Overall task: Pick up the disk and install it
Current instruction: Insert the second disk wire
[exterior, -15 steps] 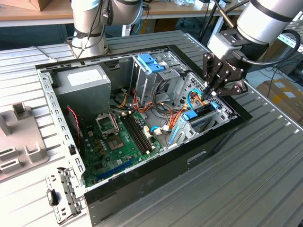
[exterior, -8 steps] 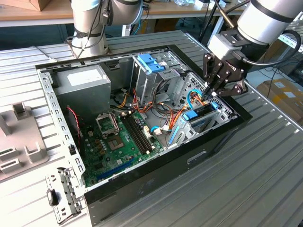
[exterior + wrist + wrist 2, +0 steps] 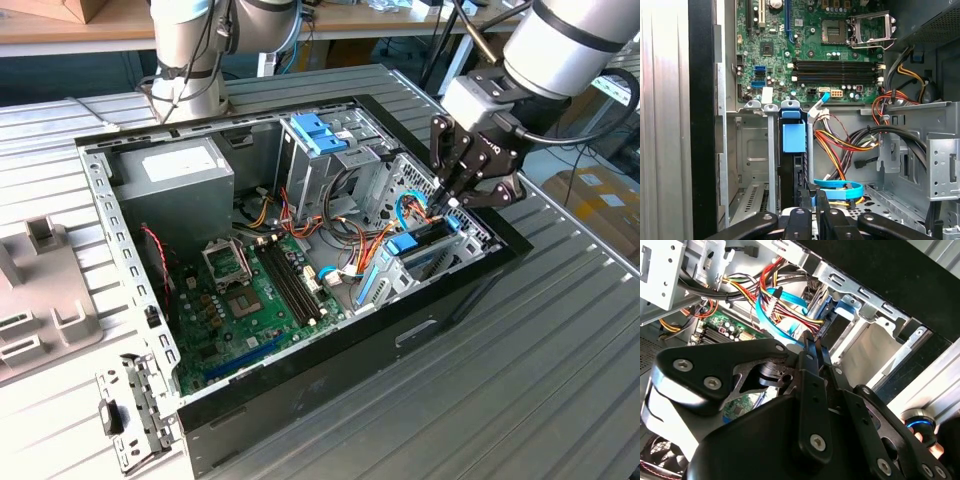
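The disk (image 3: 790, 167) stands on edge in the lower drive bay of the open computer case, a dark slab with a blue plastic rail (image 3: 793, 137) on its end. In the exterior view the disk (image 3: 428, 250) sits in the bay at the case's right end, its blue rail (image 3: 402, 244) facing the motherboard. My gripper (image 3: 441, 206) hangs just above it with the fingers (image 3: 437, 165) pointing down. In both wrist views the gripper (image 3: 813, 196) (image 3: 812, 344) has its two fingertips pressed together, holding nothing, right over the disk's edge (image 3: 824, 326) beside a light-blue data cable (image 3: 840, 187).
Bundles of red, yellow and orange wires (image 3: 840, 145) lie close to the bay. An upper grey cage with blue clips (image 3: 318, 135) and a grey power-supply box (image 3: 175, 170) stand further in. The motherboard (image 3: 250, 290) covers the case floor. A loose metal bracket (image 3: 130, 415) lies on the table.
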